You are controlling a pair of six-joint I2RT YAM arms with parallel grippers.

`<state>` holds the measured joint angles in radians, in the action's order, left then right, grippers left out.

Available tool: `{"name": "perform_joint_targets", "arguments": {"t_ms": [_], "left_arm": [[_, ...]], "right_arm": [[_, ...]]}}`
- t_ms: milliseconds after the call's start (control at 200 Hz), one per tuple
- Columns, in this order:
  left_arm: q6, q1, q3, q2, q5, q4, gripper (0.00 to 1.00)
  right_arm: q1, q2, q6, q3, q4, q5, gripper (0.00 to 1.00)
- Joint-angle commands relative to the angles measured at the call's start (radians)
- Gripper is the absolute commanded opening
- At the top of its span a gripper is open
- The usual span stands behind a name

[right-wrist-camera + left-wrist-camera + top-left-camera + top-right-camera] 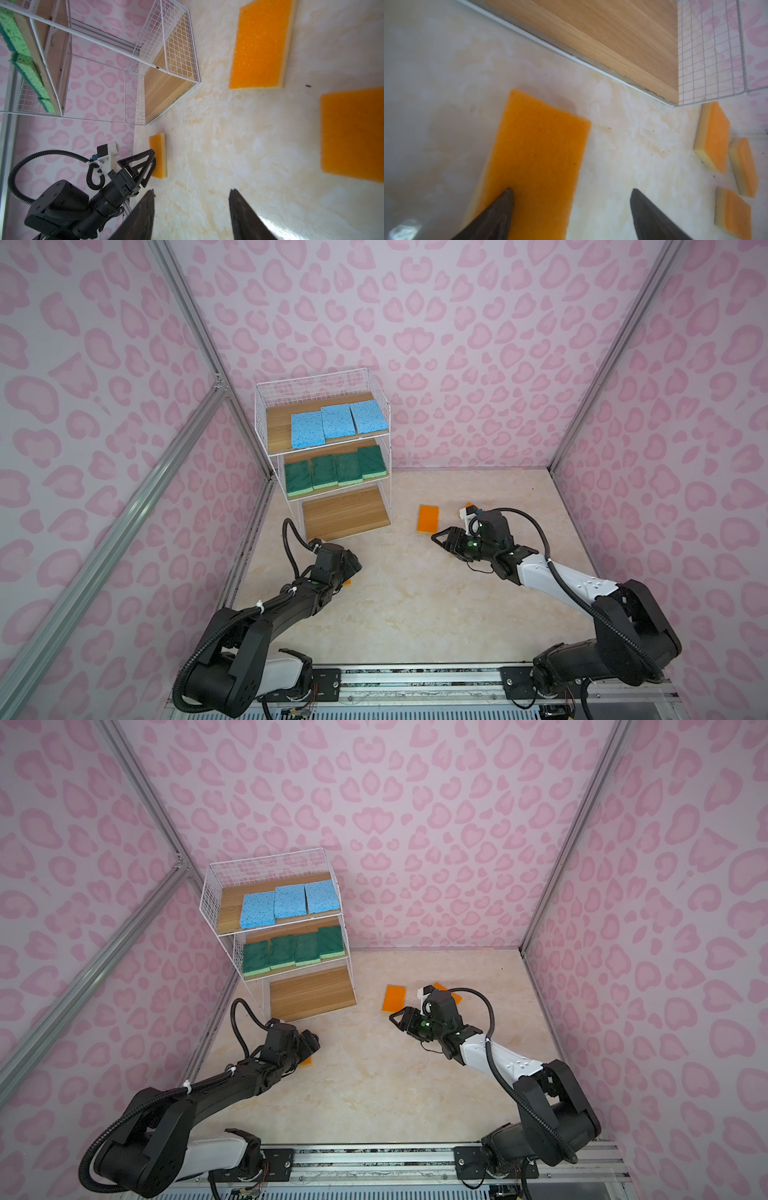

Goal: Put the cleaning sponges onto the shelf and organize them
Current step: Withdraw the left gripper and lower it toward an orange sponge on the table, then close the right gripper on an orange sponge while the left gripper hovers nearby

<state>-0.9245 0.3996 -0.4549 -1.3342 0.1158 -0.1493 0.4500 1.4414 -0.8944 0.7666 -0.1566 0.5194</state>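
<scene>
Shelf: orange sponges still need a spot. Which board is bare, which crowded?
The bottom board is bare between its wire-grid sides. The top board has a bare strip left of the blue sponges. Four green sponges crowd the middle board.

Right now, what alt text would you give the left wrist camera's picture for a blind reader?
The left gripper is open, one dark fingertip over an orange sponge lying flat on the marbled tabletop, the other over bare surface. Beyond lie the shelf's wooden bottom board and three more orange, yellow-based sponges.
</scene>
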Motion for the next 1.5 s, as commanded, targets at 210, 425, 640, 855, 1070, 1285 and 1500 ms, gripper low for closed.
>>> {"name": "perform_joint_targets", "arguments": {"t_ms": [210, 425, 640, 855, 1070, 1285, 1500], "left_arm": [[-0.173, 0.187, -0.226, -0.174, -0.125, -0.063, 0.89], [-0.149, 0.208, -0.308, -0.174, -0.134, -0.024, 0.89], [-0.014, 0.205, -0.270, -0.032, -0.104, 0.095, 0.86], [0.045, 0.153, -0.142, 0.089, -0.146, 0.146, 0.78], [0.070, 0.079, -0.025, 0.153, -0.207, 0.144, 0.70], [0.117, 0.054, -0.005, 0.175, -0.239, 0.168, 0.68], [0.136, 0.021, 0.000, 0.127, -0.301, 0.139, 0.60]], "right_arm": [[0.002, 0.006, 0.024, -0.022, 0.020, -0.015, 0.58], [0.000, -0.006, 0.046, -0.042, 0.046, -0.030, 0.58], [0.054, 0.032, 0.056, -0.029, 0.050, -0.065, 0.57], [0.147, 0.139, 0.047, 0.034, 0.029, -0.095, 0.56], [0.232, 0.285, 0.043, 0.138, 0.022, -0.103, 0.55], [0.276, 0.407, 0.047, 0.242, 0.037, -0.100, 0.52], [0.291, 0.507, 0.056, 0.335, 0.059, -0.086, 0.45]]}}
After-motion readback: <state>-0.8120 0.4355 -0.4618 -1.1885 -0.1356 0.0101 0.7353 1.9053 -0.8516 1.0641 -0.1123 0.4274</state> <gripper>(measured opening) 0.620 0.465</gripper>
